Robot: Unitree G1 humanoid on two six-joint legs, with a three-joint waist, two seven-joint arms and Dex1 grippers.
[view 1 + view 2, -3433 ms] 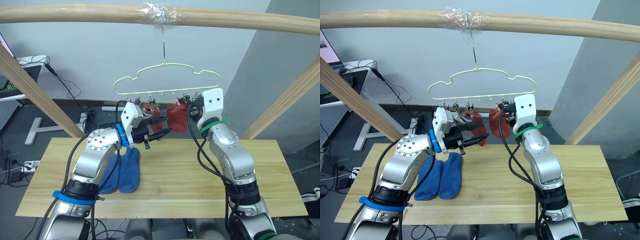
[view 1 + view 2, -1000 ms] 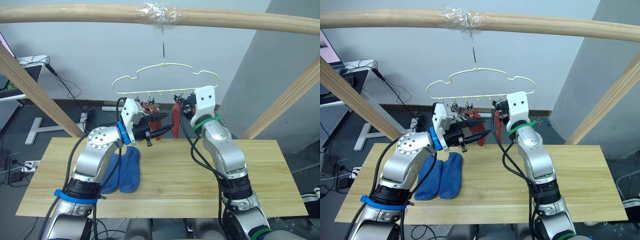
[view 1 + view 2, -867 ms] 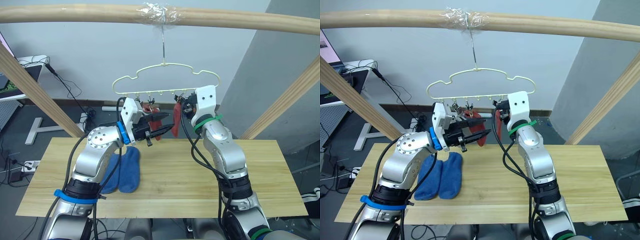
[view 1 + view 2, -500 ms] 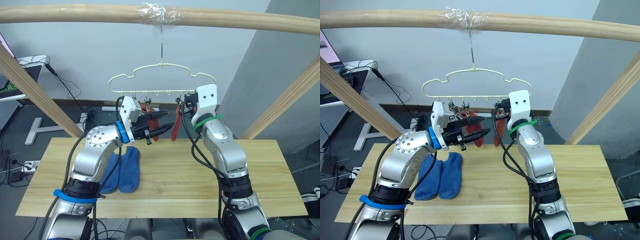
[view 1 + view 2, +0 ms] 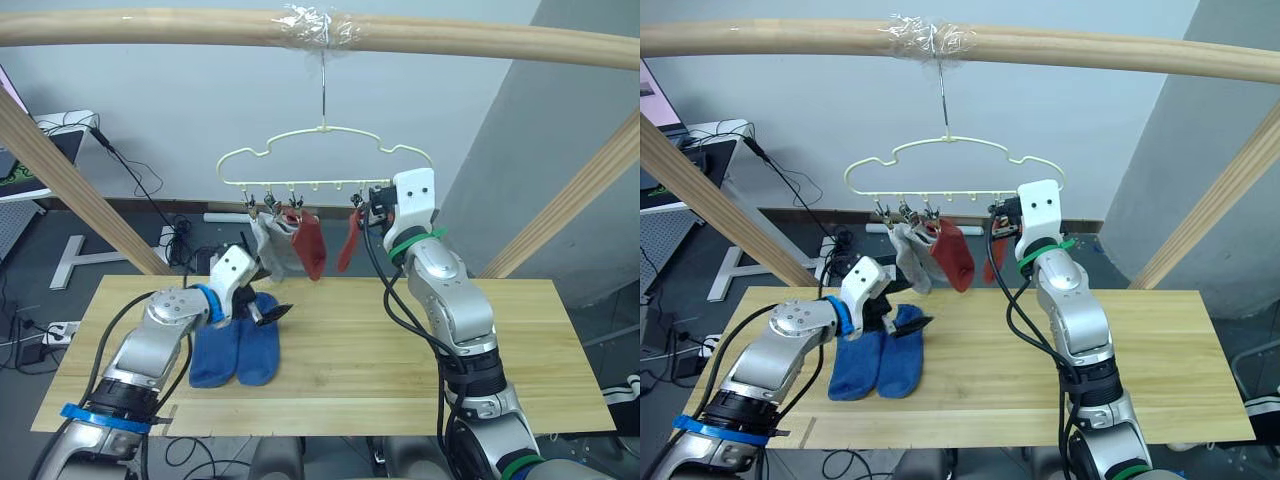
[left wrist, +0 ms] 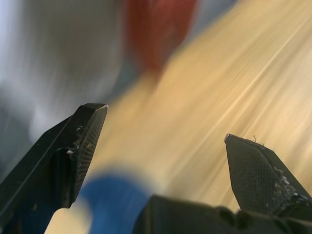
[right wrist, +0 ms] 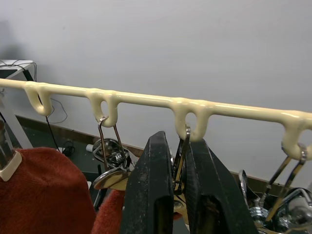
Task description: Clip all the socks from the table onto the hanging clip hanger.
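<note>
Table: the long plank top fills the lower half of the left eye view, with two blue socks lying side by side at its lower left.
Clip hanger: it hangs by its hook from the taped wooden pole at top centre, its row of clips just above mid-frame.
Hung socks: two grey socks and one rust-red sock dangle at centre, under the left part of the bar; a second rust-red sock hangs edge-on just right of them, beside the right gripper.
Left gripper: half a second ago it was raised among the hanging socks at centre; it now sits low, centre-left, just above the table and beside the blue pair, fingers spread wide with nothing between them.
Right gripper: it stays up at the bar, right of centre, its fingers pressed together on a metal clip under a loop of the bar.
Meaning: four socks appear clipped and the rust-red pair looks finished; the left arm's drop suggests the blue pair is next, the last two on the table.
</note>
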